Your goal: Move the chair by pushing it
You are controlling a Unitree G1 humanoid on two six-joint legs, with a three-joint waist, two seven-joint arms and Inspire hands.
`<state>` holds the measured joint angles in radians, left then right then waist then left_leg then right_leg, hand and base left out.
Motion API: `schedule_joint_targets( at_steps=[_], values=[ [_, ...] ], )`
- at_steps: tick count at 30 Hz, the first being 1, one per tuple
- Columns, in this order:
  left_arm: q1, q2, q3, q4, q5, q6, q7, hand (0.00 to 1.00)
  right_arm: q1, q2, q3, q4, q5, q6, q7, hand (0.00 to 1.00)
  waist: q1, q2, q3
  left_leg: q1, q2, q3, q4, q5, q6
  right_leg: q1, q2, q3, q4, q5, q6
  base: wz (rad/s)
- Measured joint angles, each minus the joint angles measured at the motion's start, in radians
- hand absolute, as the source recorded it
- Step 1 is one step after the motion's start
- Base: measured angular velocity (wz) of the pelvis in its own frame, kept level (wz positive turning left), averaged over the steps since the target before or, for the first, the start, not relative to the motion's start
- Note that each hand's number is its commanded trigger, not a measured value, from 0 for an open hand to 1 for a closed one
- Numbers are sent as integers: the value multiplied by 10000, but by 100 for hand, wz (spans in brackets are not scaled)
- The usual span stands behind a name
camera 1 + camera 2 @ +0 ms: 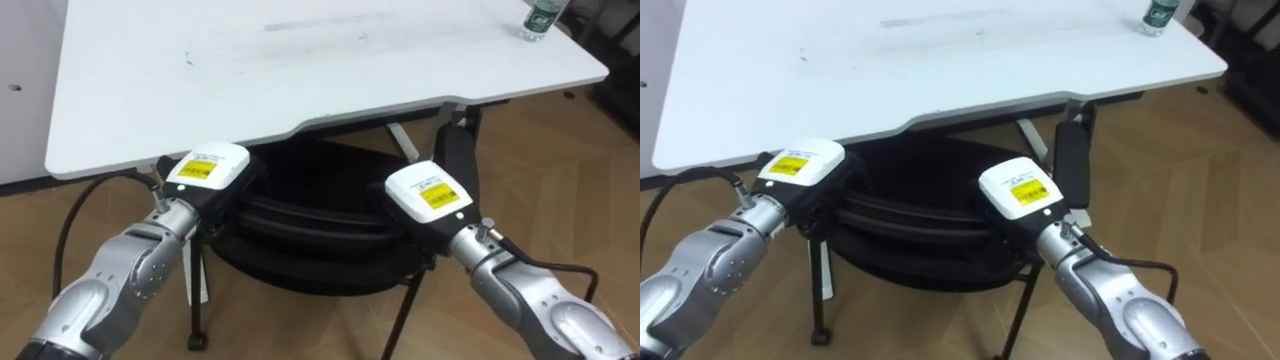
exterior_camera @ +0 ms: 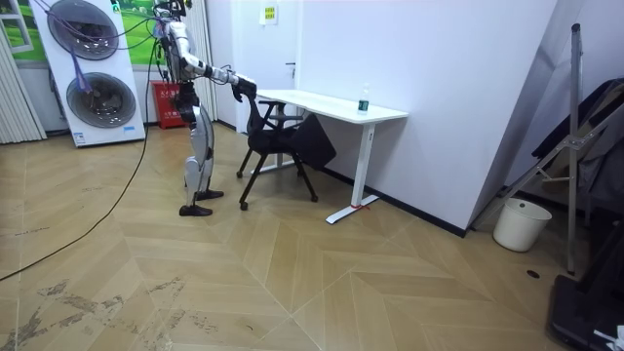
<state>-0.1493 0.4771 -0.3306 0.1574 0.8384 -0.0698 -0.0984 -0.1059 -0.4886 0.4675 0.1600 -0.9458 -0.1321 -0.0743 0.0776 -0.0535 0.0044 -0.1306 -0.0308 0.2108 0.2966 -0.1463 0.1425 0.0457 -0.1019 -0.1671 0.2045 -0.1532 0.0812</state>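
Note:
A black chair (image 1: pixel 300 235) stands with its seat tucked under a white desk (image 1: pixel 300 60). Both my hands rest on the top of its backrest. The left hand (image 1: pixel 208 168) is at the backrest's left end and the right hand (image 1: pixel 428 192) at its right end; each has a white back plate with a yellow label. In the room view I stand upright behind the chair (image 2: pixel 278 136) on the room view's left, with my arms stretched forward to the backrest. The desk (image 2: pixel 331 105) stands against the white wall.
A small green-labelled bottle (image 1: pixel 540 18) stands at the desk's far right corner. The desk's legs (image 2: pixel 356 175) flank the chair. A white machine (image 2: pixel 93 73) and a red box (image 2: pixel 168 102) stand behind me. A white bucket (image 2: pixel 515 224) and a folded stand (image 2: pixel 575 127) are far off.

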Motion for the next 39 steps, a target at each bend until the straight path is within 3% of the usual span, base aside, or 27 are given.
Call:
schedule_joint_targets(
  at_steps=[5, 10, 12, 14, 15, 17, 19, 20, 21, 23, 24, 25, 26, 27, 29, 31, 33, 35, 37, 39],
  values=[
    [69, -200, 5, -2, 7, -27, -8, 0, 116, -12, -239, -106, 64, -128, 29, 0, -32, 35, 23, 217, 15, 83, -70, 9, -19, 160, 0, 34, -17, -2, -3, -4],
    [-13, -97, 214, -112, 67, -261, 1, 0, -51, -213, -694, -370, 151, -570, 30, 0, -28, 40, 29, 367, 17, 90, -155, 22, -119, 250, 12, 31, -27, 8, -21, -3],
    [-30, 181, 383, -398, 50, -501, 2, 0, -279, -533, -848, -663, -35, -827, 141, 0, -34, 25, 32, 368, 16, 79, -188, 51, -133, 218, 12, -7, -20, 14, -33, -5],
    [-30, 822, 570, -873, 57, -952, 6, 0, -288, -1218, -1044, -1254, -69, -1328, 217, 0, -44, -38, 76, 362, 16, 25, -242, 107, -146, 206, 35, -15, -26, 31, -61, 2],
    [-30, 978, 650, -925, 164, -1045, 4, 0, -288, -1388, -1160, -1422, -78, -1431, 216, 0, -43, -48, 81, 361, 16, 16, -243, 118, -144, 208, 40, -15, -28, 33, -64, 0],
    [-30, 1536, 1131, -990, 374, -1643, 4, 0, -286, -2187, -2200, -2149, 25, -1983, 54, 0, 37, -70, 114, 356, 28, -9, -243, 153, -107, 279, 78, -39, -179, 79, -113, 0],
    [-30, 1949, 1414, -1166, 374, -2050, 4, 0, -298, -2516, -3422, -2461, 74, -2013, -614, 0, 169, -73, 121, 377, 60, -22, -244, 155, -113, 407, 134, -45, -396, 188, -133, 0],
    [-30, 2264, 1725, -1450, 372, -2283, 62, 0, -366, -2666, -4249, -2488, 78, -1940, -1148, 0, 288, -63, 127, 386, 91, -25, -236, 146, -130, 461, 174, -41, -538, 258, -164, 0],
    [-31, 2387, 2000, -1604, 365, -2397, 127, 0, -429, -2728, -4580, -2471, 65, -1932, -1386, 0, 318, -62, 136, 386, 104, -29, -235, 142, -139, 471, 189, -44, -556, 278, -172, 3],
    [-42, 2950, 3439, -2005, 251, -2538, 1444, 0, -621, -2938, -5618, -2448, 60, -1976, -2468, 0, 361, -14, 172, 391, 110, -93, -247, 113, -215, 497, 208, -70, -537, 277, -172, 8],
    [-43, 3096, 3885, -2094, 218, -2574, 1800, 0, -610, -2993, -5820, -2446, 59, -2028, -2749, 0, 338, -7, 177, 402, 111, -102, -252, 109, -221, 515, 211, -83, -541, 277, -172, 5],
    [-43, 3541, 4682, -2131, -101, -2621, 2418, 0, -603, -3128, -6210, -2424, 70, -2167, -3208, 0, 268, 23, 196, 428, 113, -105, -265, 105, -227, 533, 211, -107, -535, 277, -171, 0],
    [-41, 4022, 5428, -2099, -401, -2616, 2872, 0, -595, -3378, -6552, -2343, 141, -2290, -3595, 0, 171, 42, 198, 437, 112, -102, -291, 105, -229, 534, 205, -130, -535, 274, -168, 0],
    [-40, 4209, 5762, -2050, -549, -2609, 3091, 0, -595, -3554, -6679, -2213, 269, -2387, -3803, 0, 126, 56, 190, 448, 112, -95, -303, 105, -229, 536, 202, -125, -534, 274, -168, -3],
    [91, 4780, 6952, -1599, -1126, -2626, 4028, 0, -581, -4344, -7384, -1575, 781, -2548, -4400, 0, -6, 107, 156, 490, 112, -69, -307, 92, -233, 562, 200, -127, -524, 274, -168, -5],
    [400, 5023, 7774, -1242, -1412, -2458, 4566, 0, -581, -4627, -8133, -1169, 1193, -2435, -4812, 0, -166, 137, 125, 512, 112, -73, -323, 73, -258, 573, 208, -119, -527, 273, -166, -2],
    [609, 5292, 8312, -273, -1596, -2413, 5006, 0, -584, -4969, -8853, -716, 1646, -2393, -5208, 0, -222, 188, -10, 620, 111, -13, -439, 80, -276, 583, 200, -142, -516, 261, -159, -9],
    [1052, 5401, 9211, 756, -1627, -1973, 5435, 0, -587, -5761, -9825, 122, 2185, -2146, -5767, 0, -342, 274, -149, 743, 114, 67, -537, 82, -270, 617, 196, -121, -468, 234, -154, -9],
    [1452, 5405, 10000, 1385, -2082, -1696, 5834, 0, -593, -6140, -10345, 284, 3097, -1769, -6125, 0, -486, 275, -198, 768, 110, 108, -586, 86, -283, 613, 197, -22, -437, 177, -163, -10],
    [1683, 5408, 10577, 1928, -2508, -1425, 6186, 0, -593, -6391, -10832, 632, 4056, -1696, -6537, 0, -499, 259, -200, 860, 132, 234, -606, 61, -336, 607, 183, 17, -356, 69, -201, -17]
  ],
)
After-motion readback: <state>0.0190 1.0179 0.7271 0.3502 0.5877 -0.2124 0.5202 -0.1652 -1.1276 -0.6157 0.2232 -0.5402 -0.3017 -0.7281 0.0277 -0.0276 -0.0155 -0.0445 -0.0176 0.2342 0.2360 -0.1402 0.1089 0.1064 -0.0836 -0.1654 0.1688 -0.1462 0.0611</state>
